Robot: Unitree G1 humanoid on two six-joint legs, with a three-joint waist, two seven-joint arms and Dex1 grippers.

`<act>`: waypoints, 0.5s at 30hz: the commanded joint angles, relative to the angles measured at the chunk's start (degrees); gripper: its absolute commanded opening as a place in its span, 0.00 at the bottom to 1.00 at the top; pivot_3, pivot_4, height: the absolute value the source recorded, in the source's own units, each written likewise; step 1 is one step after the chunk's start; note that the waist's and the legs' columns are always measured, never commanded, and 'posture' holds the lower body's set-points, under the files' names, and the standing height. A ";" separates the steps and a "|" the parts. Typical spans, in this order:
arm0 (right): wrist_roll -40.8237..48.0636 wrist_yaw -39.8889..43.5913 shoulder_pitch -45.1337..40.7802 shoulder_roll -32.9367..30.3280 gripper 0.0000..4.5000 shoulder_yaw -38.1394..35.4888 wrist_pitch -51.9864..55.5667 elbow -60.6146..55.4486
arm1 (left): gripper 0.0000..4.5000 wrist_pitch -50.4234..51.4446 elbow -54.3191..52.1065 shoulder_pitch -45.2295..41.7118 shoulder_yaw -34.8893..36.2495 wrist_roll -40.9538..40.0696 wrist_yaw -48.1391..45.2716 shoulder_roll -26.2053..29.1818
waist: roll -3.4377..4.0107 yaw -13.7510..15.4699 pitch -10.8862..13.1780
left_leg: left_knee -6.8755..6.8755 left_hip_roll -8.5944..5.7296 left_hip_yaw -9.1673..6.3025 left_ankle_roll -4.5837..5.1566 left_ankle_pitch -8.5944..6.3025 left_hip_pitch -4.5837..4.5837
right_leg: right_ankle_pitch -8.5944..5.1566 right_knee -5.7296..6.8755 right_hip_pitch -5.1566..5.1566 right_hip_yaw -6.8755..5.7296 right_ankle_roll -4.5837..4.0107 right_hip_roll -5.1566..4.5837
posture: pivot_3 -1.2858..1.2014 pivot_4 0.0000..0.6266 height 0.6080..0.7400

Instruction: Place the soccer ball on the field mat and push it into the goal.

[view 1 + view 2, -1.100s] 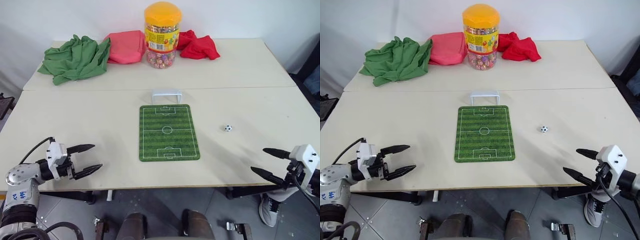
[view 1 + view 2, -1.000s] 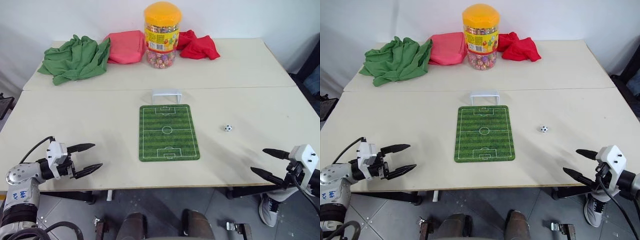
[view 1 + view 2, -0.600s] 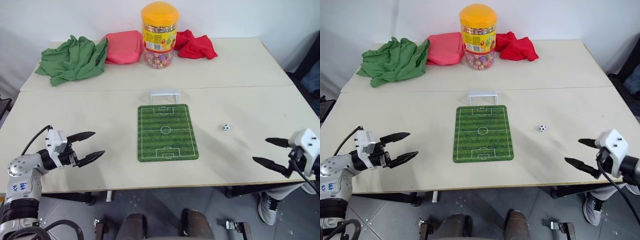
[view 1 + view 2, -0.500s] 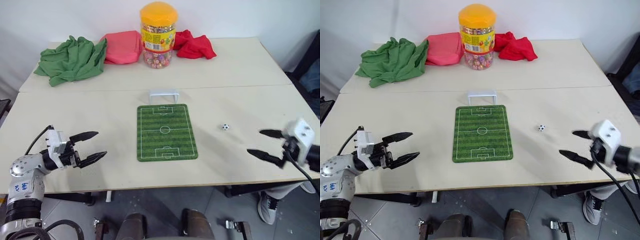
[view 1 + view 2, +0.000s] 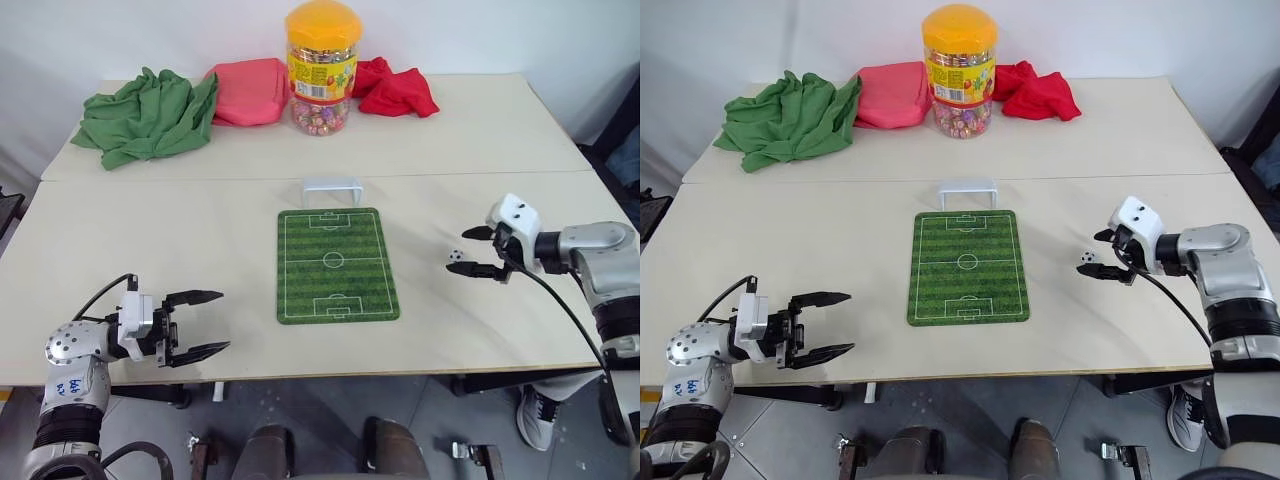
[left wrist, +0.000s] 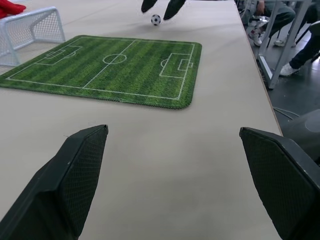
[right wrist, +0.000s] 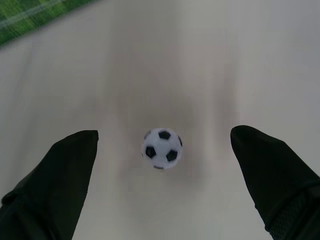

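The soccer ball (image 5: pixel 455 255) lies on the bare table to the right of the field mat (image 5: pixel 335 265). My right gripper (image 7: pixel 165 135) is open and tilted down over the ball. The ball (image 7: pixel 162 148) sits between its two fingers, touching neither. The white goal (image 5: pixel 333 190) stands at the mat's far short edge with its mouth toward the mat. My left gripper (image 5: pixel 223 321) is open and empty near the table's front left edge, pointing toward the mat (image 6: pixel 110 65).
A candy jar (image 5: pixel 322 65) with an orange lid stands at the back centre. It is flanked by a green cloth (image 5: pixel 150 115), a pink cloth (image 5: pixel 250 90) and a red cloth (image 5: pixel 398 90). A seam crosses the tabletop (image 5: pixel 180 178) just behind the goal.
My right gripper has swung from over the table's front right part forward and left, up to the ball. The left gripper drifted a little to the right. The ball has stayed put.
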 commanded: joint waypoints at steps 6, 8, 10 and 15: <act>-2.51 1.18 -3.49 1.34 0.57 -0.21 -4.21 6.75 | 1.00 0.26 -3.22 0.74 0.96 -2.27 -2.95 1.75 | 0.00 -0.65 0.00 | 0.06 0.00 0.00 0.00 0.00 0.01 | 0.00 0.03 0.03 0.00 0.00 0.00 | 0.52 0.24 1.00; -2.19 -0.04 -4.23 2.00 0.42 -1.05 -4.38 7.26 | 1.00 0.81 -3.70 0.48 1.01 -2.70 -2.85 1.79 | 0.00 -0.99 0.00 | 0.08 0.01 0.00 0.00 0.00 0.01 | 0.00 0.04 0.04 0.00 0.01 -0.01 | 0.52 0.24 1.00; -1.96 -0.42 -4.56 2.24 0.27 -1.53 -4.67 7.35 | 1.00 0.95 -3.70 0.26 0.88 -2.76 -2.96 1.72 | 0.01 -1.27 0.00 | 0.09 0.01 0.00 0.00 0.00 0.03 | 0.01 0.06 0.04 0.01 0.01 -0.01 | 0.52 0.24 1.00; -1.08 0.39 -3.70 1.92 0.01 -2.73 -4.30 4.28 | 1.00 1.05 -3.17 -0.67 0.31 -2.52 -3.05 1.28 | 0.03 -1.32 0.01 | 0.06 0.02 0.00 -0.01 0.00 0.05 | 0.00 0.08 0.03 0.01 0.01 0.00 | 0.52 0.24 1.00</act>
